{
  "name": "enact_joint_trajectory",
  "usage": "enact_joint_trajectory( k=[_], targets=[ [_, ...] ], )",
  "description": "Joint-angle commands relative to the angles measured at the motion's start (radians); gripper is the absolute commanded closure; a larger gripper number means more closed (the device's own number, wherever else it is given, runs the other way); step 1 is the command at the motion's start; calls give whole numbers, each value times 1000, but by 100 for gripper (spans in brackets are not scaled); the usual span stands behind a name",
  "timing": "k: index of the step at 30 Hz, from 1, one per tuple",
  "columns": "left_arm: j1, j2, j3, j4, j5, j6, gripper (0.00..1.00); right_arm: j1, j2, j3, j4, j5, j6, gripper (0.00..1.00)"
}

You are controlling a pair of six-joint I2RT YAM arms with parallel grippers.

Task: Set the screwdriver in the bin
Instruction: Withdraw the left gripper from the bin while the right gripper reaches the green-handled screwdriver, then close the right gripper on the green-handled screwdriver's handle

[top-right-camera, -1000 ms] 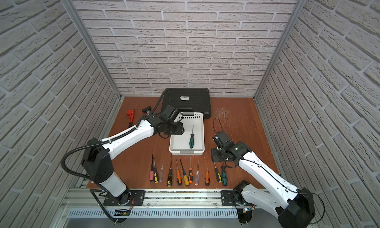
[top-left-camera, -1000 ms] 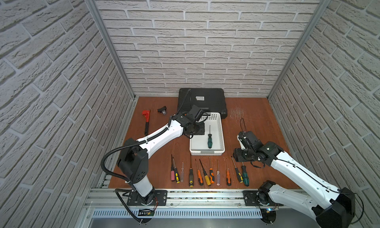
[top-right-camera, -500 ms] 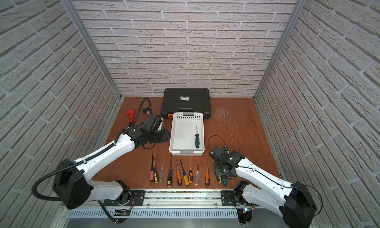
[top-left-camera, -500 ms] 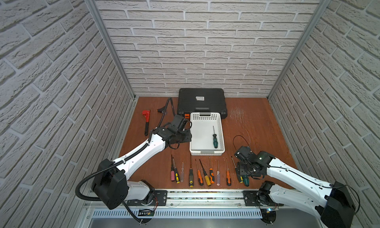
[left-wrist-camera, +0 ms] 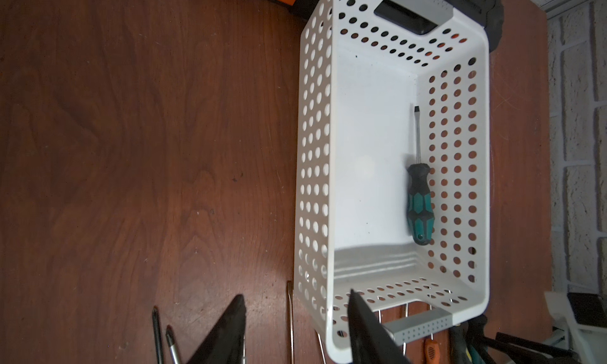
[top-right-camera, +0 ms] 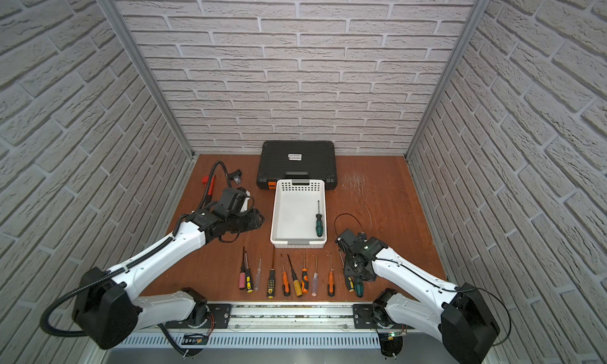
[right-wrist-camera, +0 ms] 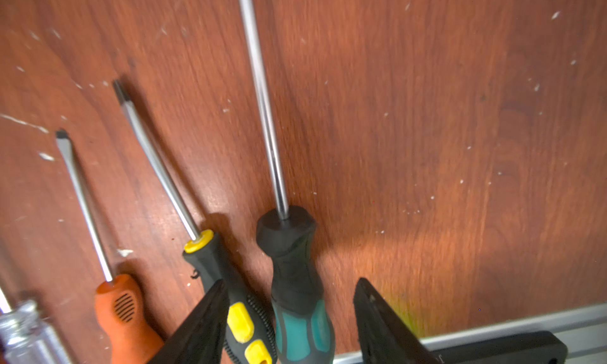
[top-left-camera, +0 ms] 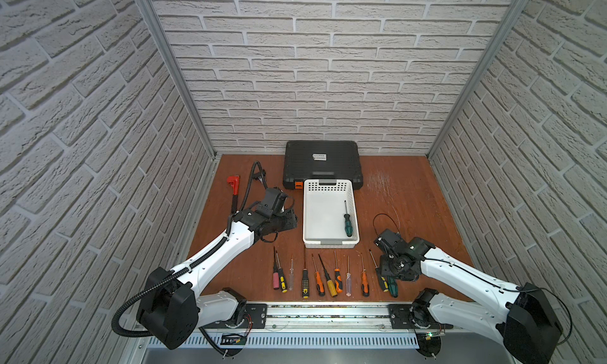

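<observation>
A green-and-black screwdriver point(top-left-camera: 347, 222) point(top-right-camera: 318, 225) point(left-wrist-camera: 419, 204) lies inside the white perforated bin point(top-left-camera: 330, 245) point(top-right-camera: 297, 245) point(left-wrist-camera: 331, 181), along its right wall. My left gripper point(top-left-camera: 293, 222) point(top-right-camera: 259, 219) point(left-wrist-camera: 295, 316) hangs open and empty just left of the bin, its fingertips near the bin's front corner. My right gripper point(top-left-camera: 390, 278) point(top-right-camera: 356, 275) point(right-wrist-camera: 292, 316) is low over the right end of the row on the table. It stands open, straddling the handles of a second green-and-black screwdriver point(top-left-camera: 393, 286) point(right-wrist-camera: 294, 273) and a yellow-and-black one point(right-wrist-camera: 230, 280).
A row of several screwdrivers point(top-left-camera: 328, 277) point(top-right-camera: 295, 275) lies in front of the bin. The black tool case point(top-left-camera: 323, 163) stands against the back wall, touching the bin. A red wrench point(top-left-camera: 234, 188) lies at the left. The metal rail point(top-left-camera: 328, 309) runs along the front edge.
My left arm pulled back from over the bin to its left side. The screwdriver in the bin came to rest by the right wall. My right gripper came down onto the row's right end.
</observation>
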Motion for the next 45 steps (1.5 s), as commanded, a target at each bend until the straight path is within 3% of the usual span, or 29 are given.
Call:
enact_joint_trajectory(
  k=[1,5,14,19,27,34,37,43,45],
  targets=[
    [9,-19,-23,50,13,-18,49,-59,-33,-11,21,-38,-39,41],
    [12,-19,-25,52,22,-28,49,-125,3,-17,36,-69,-77,46],
    [16,-50,-27,30,14,-30,49,-168,115,15,72,-132,-112,48],
    [38,-92,-53,14,1,-34,49,-178,180,34,91,-156,-132,51],
    [76,-123,-64,-6,3,-32,49,-196,274,50,138,-195,-157,65],
    [120,-134,-51,-23,7,-11,49,-198,277,60,115,-193,-173,67],
    [122,-136,-54,-20,10,-13,49,-199,257,67,82,-185,-179,64],
    [125,-121,-64,0,22,-19,49,-198,192,57,27,-170,-171,46],
    [125,-116,-65,3,25,-18,49,-196,178,50,26,-176,-169,47]
  ],
)
